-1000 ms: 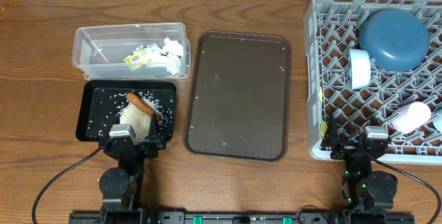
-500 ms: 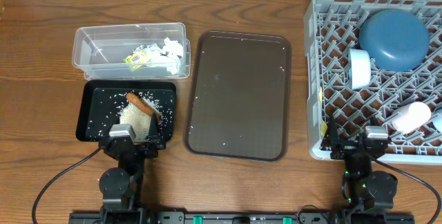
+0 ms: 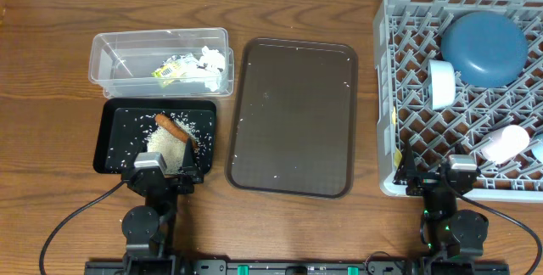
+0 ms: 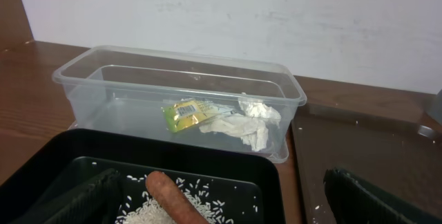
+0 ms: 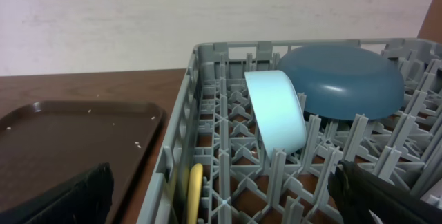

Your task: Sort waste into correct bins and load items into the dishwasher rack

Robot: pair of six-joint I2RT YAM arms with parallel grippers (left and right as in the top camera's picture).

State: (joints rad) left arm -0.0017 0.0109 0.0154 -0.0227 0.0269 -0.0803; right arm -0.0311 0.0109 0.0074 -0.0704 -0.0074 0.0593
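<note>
While the left end effector (image 4: 222, 200) and right end effector (image 5: 224, 198) rest with fingers parted at the lower edge, tissue (image 4: 242, 122) and wrapper (image 4: 183, 114) occupy the clear tub (image 4: 173, 59). Carrot (image 4: 169, 196) and rice (image 4: 148, 214) lie in the black tray (image 4: 138, 153). Blue dish (image 5: 342, 79), light blue cup (image 5: 276, 110) and spoon (image 5: 195, 189) sit in the rack (image 5: 228, 47).

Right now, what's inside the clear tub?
A yellow-green snack wrapper and crumpled white tissue lie in the clear tub. Anything beneath the tissue is hidden.
</note>
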